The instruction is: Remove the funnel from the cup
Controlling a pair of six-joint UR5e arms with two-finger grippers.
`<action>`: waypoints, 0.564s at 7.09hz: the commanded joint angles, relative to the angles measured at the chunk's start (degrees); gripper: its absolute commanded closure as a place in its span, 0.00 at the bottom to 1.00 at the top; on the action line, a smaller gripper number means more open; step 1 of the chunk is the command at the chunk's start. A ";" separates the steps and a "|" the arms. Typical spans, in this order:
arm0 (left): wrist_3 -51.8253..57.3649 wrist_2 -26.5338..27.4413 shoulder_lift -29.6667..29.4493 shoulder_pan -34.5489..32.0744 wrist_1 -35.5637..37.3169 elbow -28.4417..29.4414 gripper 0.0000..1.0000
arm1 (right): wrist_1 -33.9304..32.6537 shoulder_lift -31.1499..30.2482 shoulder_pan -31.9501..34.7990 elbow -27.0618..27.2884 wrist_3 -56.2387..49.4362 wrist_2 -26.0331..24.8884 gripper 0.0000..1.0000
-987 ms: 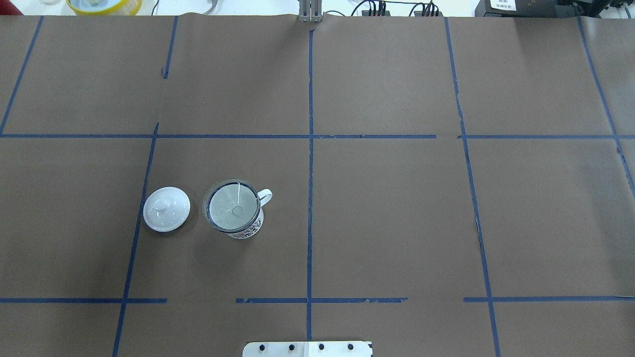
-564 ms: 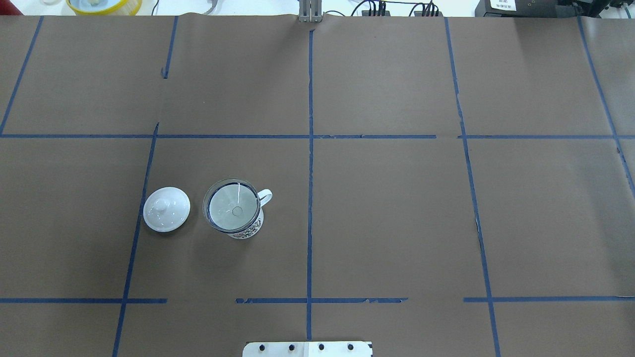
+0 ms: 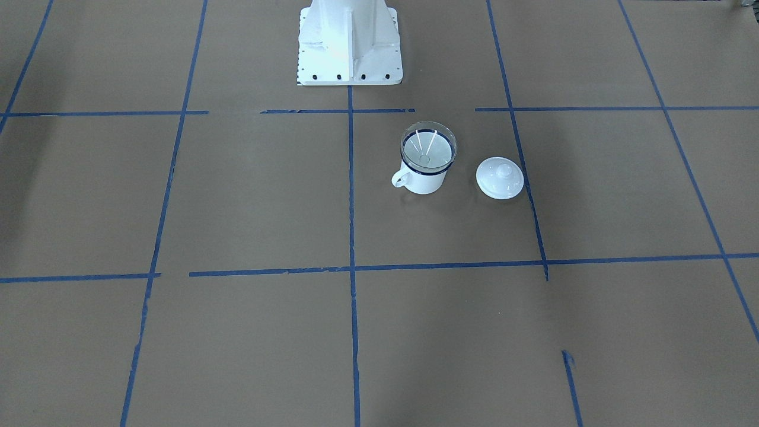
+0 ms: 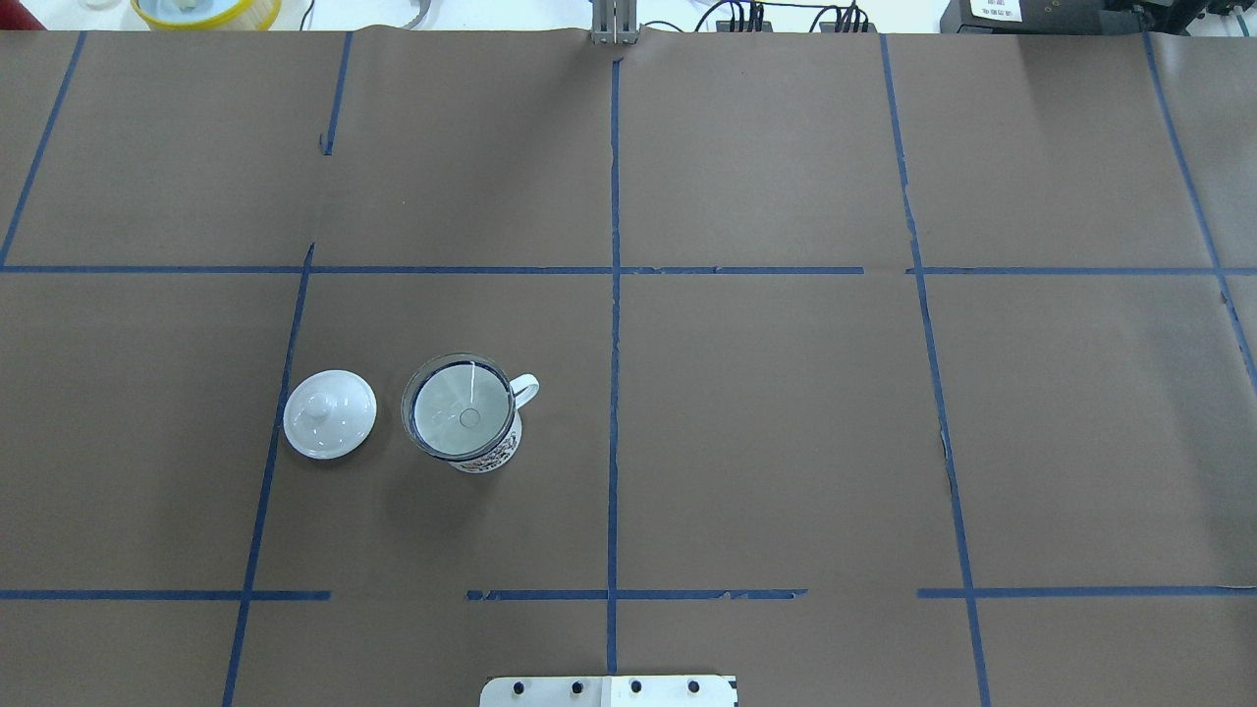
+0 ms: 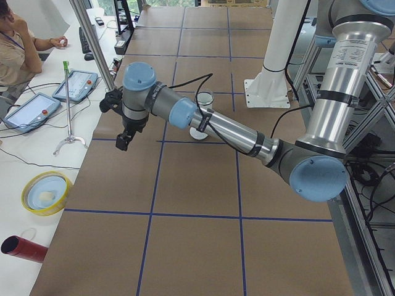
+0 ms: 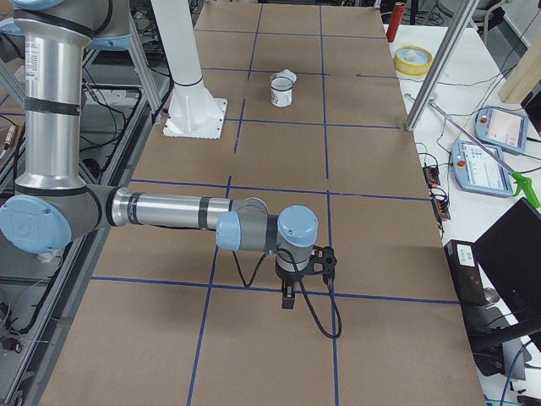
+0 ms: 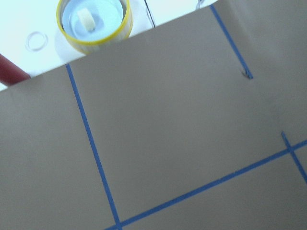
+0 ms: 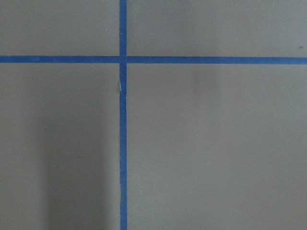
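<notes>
The white cup (image 4: 494,458) with a dark blue rim stands left of the table's middle line, handle toward the middle. The clear funnel (image 4: 462,417) sits in its mouth. Both also show in the front-facing view, the cup (image 3: 424,181) with the funnel (image 3: 428,149) in it. My left gripper (image 5: 123,140) shows only in the exterior left view, high above the table's far left part, far from the cup; it is open. My right gripper (image 6: 289,298) shows only in the exterior right view, far from the cup; it is open too.
A white domed lid (image 4: 330,413) with a knob lies on the table just left of the cup. The robot's white base plate (image 4: 609,691) is at the near edge. A yellow-rimmed bowl (image 7: 93,20) sits beyond the table's far left edge. Blue tape lines grid the brown table cover.
</notes>
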 commanded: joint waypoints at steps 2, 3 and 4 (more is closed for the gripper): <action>-16.87 -4.08 -1.30 11.84 -5.34 -3.46 0.00 | 0.00 0.00 0.00 0.01 0.00 0.00 0.00; -28.08 -3.85 -4.79 17.58 -5.16 -3.55 0.00 | 0.00 0.00 0.00 0.01 0.00 0.00 0.00; -38.55 0.07 -6.91 23.12 -5.16 -4.86 0.00 | 0.00 0.00 0.00 0.01 0.00 0.00 0.00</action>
